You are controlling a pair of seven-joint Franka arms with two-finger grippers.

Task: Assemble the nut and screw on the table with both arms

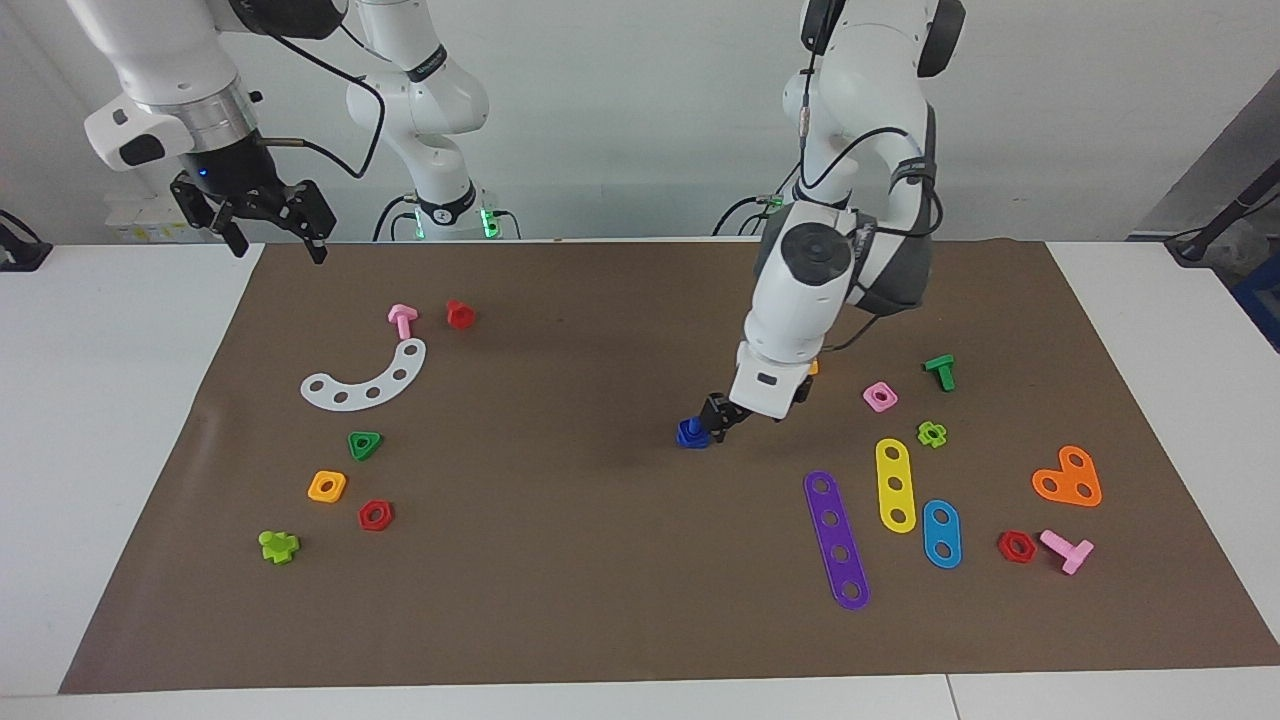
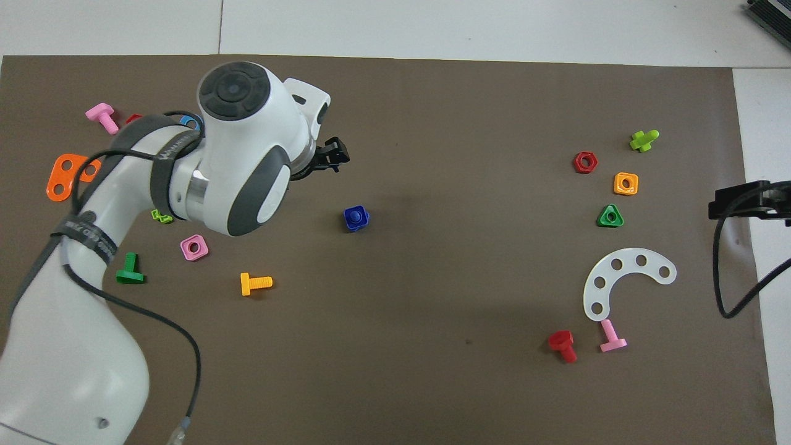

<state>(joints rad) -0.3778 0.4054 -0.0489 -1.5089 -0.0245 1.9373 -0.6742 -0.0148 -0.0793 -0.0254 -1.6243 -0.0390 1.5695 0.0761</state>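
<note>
Left gripper (image 1: 722, 420): your working tool is well up over the middle of the mat, near the blue piece. In the overhead view its fingers are clear of the piece, so you are holding nothing; how far apart they stand, I cannot tell.
Nut and screw (image 2: 356, 217): one blue stack lower than your fingertips, a rounded-square base with a blue stub poking up through it. That reads as the screw seated in the nut, standing on the mat.
Why it sits so: my guess is the pair is together and parked upright in open ground, where either arm can reach it.
Right gripper (image 1: 262, 215): waiting up in the air over the middle of the mat's edge at its own end, fingers spread, empty.
Close to your tool: an orange screw (image 2: 254, 283) and a pink square nut (image 2: 194, 247) lie under your forearm's side, with a green screw (image 2: 130, 271) past them. None touches the blue stack.
Further out: purple strip (image 1: 837, 538), yellow strip (image 1: 895, 485) and blue strip (image 1: 941, 533) lie towards your arm's end of the table.
Right arm's end: white curved strip (image 2: 624, 279), green triangular nut (image 2: 610, 216), orange square nut (image 2: 625, 183), all well apart from you.
In the way: nothing around the stack; lift straight and mind your cable over the small parts.
</note>
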